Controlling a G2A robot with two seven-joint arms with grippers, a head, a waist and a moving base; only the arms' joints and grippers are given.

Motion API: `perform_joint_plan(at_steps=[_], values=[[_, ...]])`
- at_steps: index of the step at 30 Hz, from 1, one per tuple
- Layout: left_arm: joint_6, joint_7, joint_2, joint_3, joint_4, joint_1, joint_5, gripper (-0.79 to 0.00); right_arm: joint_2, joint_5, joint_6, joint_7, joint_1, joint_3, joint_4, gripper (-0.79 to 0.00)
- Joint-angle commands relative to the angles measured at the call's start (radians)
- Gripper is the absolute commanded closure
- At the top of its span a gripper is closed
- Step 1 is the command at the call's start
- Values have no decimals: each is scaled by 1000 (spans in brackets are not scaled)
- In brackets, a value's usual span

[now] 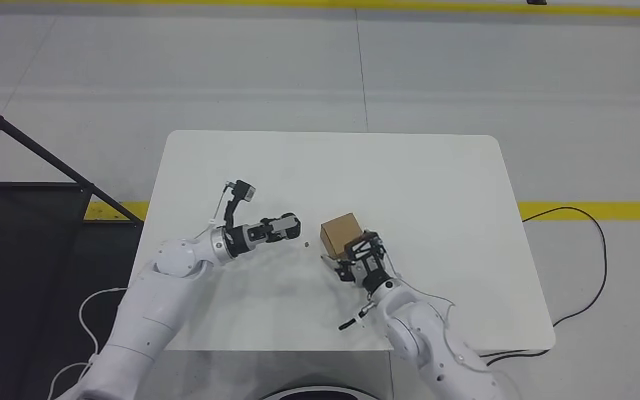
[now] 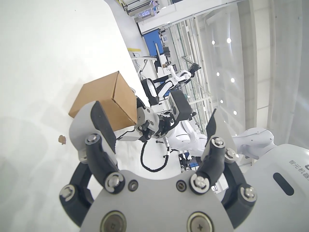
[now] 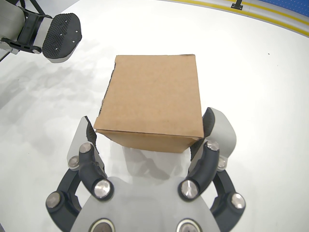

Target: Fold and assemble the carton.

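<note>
Tabletop: white with rounded corners [image 1: 420,170], standing on a grey floor [image 1: 300,60] marked with yellow lines.
Carton: a brown cardboard carton [image 1: 340,232] [image 2: 106,97] [image 3: 152,92] sits a little forward of the tabletop's middle, on the side nearest my body. It is squared up into a closed-looking block with a plain top face. One side edge looks ragged in the right wrist view.
Right arm: my right fingers [image 1: 358,255] [image 3: 208,119] are at the carton's near end, spread wide apart, one at each near corner. The dark pads lie right against or just beside those corners. I cannot tell whether they press on the cardboard.
Left arm: my left fingers [image 1: 288,226] [image 2: 101,121] are spread apart and hold nothing. They sit just to the left of the carton, close to it but not touching, pointing toward its side. From the right wrist view, one ribbed black pad [image 3: 61,37] of theirs shows beyond the carton's far left corner, clear of it.
Scrap: a small brown scrap [image 2: 62,140] lies on the tabletop between my left fingers and the carton, apart from both.
Cable: a black cable [image 1: 590,260] loops on the floor past the tabletop's right edge.
</note>
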Motion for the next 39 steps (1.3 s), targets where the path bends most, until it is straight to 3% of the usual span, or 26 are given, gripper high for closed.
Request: perform_joint_plan(at_steps=[1, 11, 15, 17, 23, 39], values=[[2, 0, 1, 0, 0, 0, -1, -785, -5, 4, 12, 0, 5, -4, 5, -785], [0, 0, 4, 2, 0, 0, -6, -785, -23, -1, 53, -21, 7, -14, 17, -785], [-1, -1, 5, 4, 1, 0, -9, -785, -27, -6, 58, -25, 3, -11, 17, -659], [-1, -1, 6, 5, 2, -1, -10, -785, -29, -6, 59, -24, 1, -9, 16, -554], [-2, 3, 7, 7, 3, -2, -12, -785, -33, -10, 53, -25, -9, 0, 9, -391], [-12, 12, 13, 3, 16, -4, -20, -785, -26, 39, -61, -55, -41, 102, -72, -379]])
